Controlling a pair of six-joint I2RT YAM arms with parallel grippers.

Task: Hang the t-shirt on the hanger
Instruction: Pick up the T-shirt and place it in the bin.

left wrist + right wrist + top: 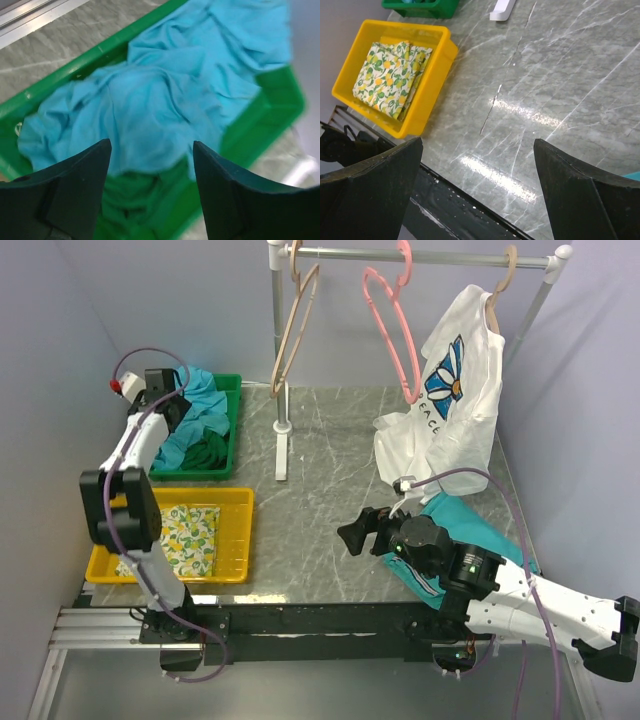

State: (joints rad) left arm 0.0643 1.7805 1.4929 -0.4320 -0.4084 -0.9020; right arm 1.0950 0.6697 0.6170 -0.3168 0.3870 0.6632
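Note:
The turquoise t-shirt (203, 400) lies crumpled in the green bin (237, 415) at the back left. In the left wrist view the t-shirt (165, 95) fills the bin (280, 102). My left gripper (172, 405) hovers just above it, open and empty (152, 145). The pink hanger (392, 325) hangs by its hook from the rack rail at the back, bare. My right gripper (358, 530) is open and empty above the table near the front edge, also shown in the right wrist view (477, 142).
A white flower-print t-shirt (455, 390) hangs on a tan hanger at the rail's right. Another tan hanger (293, 330) hangs left by the rack post (280, 370). A yellow bin (246, 530) holds lemon-print cloth. A teal garment (470, 525) lies under my right arm. Dark green cloth (210, 452) lies in the green bin.

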